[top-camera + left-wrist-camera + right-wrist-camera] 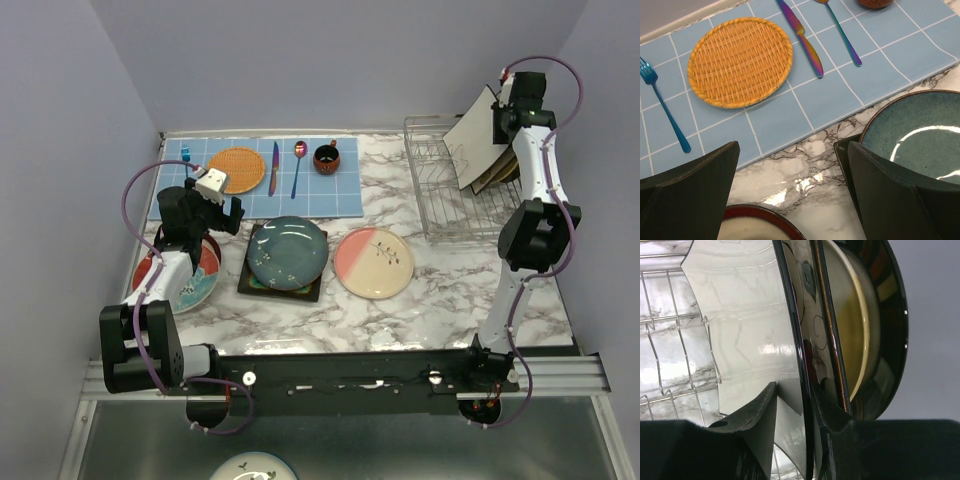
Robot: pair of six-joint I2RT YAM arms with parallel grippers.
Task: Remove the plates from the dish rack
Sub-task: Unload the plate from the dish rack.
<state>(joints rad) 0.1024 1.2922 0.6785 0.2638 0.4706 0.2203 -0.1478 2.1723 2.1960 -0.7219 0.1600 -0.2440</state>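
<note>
The dish rack (440,190) stands at the back right with several plates leaning in its right end. The front one is a cream square plate (475,135) with a black rim (740,315). My right gripper (795,395) straddles that rim from above, closing: the left finger stands off the plate's face and the right finger sits behind it. A yellow-cream plate (855,325) and a dark plate (890,315) lean behind. On the table lie a teal plate (287,250) on a dark square plate (255,280), a pink-and-cream plate (373,262) and a red-rimmed plate (195,275). My left gripper (792,160) hovers open between them.
A blue checked placemat (345,195) at the back left carries an orange woven mat (740,60), a fork, a knife, a spoon and a small dark-red cup (326,158). The rack's left half (670,340) shows bare wire prongs. Walls close in on both sides.
</note>
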